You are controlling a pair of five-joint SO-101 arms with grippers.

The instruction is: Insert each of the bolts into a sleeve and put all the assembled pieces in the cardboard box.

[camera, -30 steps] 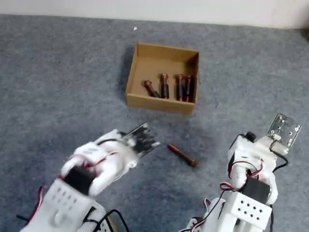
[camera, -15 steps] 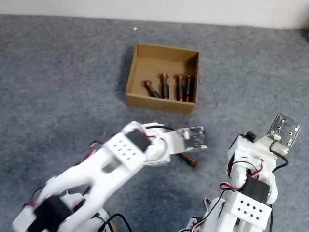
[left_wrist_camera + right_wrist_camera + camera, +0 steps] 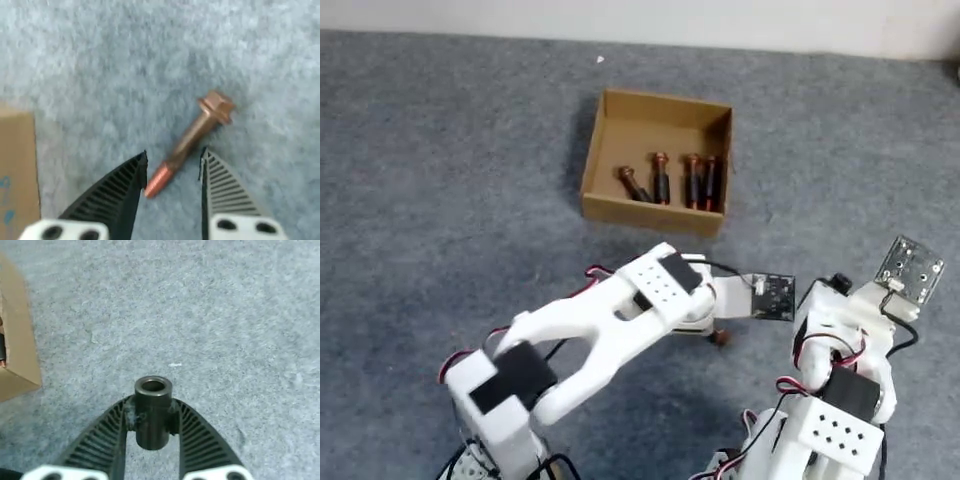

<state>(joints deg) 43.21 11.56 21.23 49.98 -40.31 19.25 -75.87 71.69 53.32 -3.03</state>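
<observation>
Left wrist view puts the bolt [image 3: 192, 132] slanted on the grey carpet [image 3: 100, 60], its threaded tip between the spread fingers of the left gripper [image 3: 174, 154]. What might go wrong?

Closing there could pinch just the tip, so the bolt pivots or rolls free. The left arm [image 3: 620, 325] also stretches from near left across to the right, close to the right arm [image 3: 845, 370]; they could bump

And the right gripper [image 3: 153, 412]?

Clenched on 1 sleeve [image 3: 151, 432], bore facing its camera, near right of the cardboard box [image 3: 650, 213], which holds 4 pieces [image 3: 662, 178]
</observation>
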